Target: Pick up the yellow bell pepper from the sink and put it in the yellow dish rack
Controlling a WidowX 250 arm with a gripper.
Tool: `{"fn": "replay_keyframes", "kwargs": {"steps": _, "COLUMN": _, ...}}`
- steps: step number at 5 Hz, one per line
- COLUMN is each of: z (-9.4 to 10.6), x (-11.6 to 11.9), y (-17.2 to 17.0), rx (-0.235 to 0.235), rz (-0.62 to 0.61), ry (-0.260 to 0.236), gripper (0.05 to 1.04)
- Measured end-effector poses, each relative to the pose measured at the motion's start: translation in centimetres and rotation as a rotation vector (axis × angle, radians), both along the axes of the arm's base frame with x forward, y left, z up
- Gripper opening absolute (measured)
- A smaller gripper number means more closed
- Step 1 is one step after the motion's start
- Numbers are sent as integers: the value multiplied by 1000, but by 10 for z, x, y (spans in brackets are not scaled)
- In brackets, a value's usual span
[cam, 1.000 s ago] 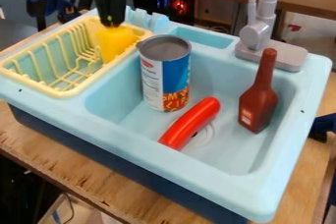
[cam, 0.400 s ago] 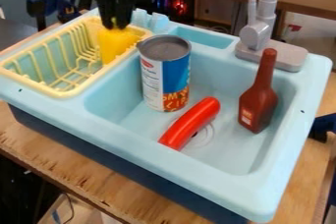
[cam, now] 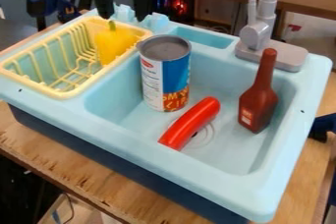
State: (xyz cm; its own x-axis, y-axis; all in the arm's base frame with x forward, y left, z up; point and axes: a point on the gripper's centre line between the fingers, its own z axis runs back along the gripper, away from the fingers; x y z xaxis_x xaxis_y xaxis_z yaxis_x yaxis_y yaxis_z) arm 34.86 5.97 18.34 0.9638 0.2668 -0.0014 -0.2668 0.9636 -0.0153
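Camera view: gripper [cam: 123, 14] spread, upper left, near pepper [cam: 113, 43] in rack [cam: 64, 94]; can [cam: 165, 73] stands between pepper and bottle [cam: 258, 102]; sausage [cam: 191, 122] lower centre.

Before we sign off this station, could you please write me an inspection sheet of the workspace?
Surface: worn wooden tabletop under a pale-blue plastic toy sink.
Things: yellow toy bell pepper, stem up, in a pale-yellow plastic rack.
Clutter: blue-and-white metal can, curved red toy sausage and brown plastic bottle in the basin.
Gripper: black two-finger pincer, open, empty, near the pepper.
Cables: thin dark cable, lower left.
Surroundings: grey plastic faucet, rear right.
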Motion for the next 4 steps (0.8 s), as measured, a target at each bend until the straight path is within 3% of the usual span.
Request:
{"fn": "replay_keyframes", "kwargs": {"steps": 1, "z": 14, "x": -11, "y": 1, "rx": 25, "rz": 22, "ry": 8, "gripper": 1008}}
{"fn": "replay_keyframes", "kwargs": {"steps": 2, "z": 29, "x": -24, "y": -16, "rx": 46, "rz": -8, "ry": 40, "gripper": 1004}}
{"fn": "replay_keyframes", "kwargs": {"steps": 3, "z": 46, "x": -38, "y": -37, "rx": 39, "rz": -44, "ry": 44, "gripper": 1002}}
{"fn": "replay_keyframes", "kwargs": {"steps": 4, "z": 43, "x": -50, "y": -69, "rx": 1, "rz": -134, "ry": 59, "gripper": 1001}}
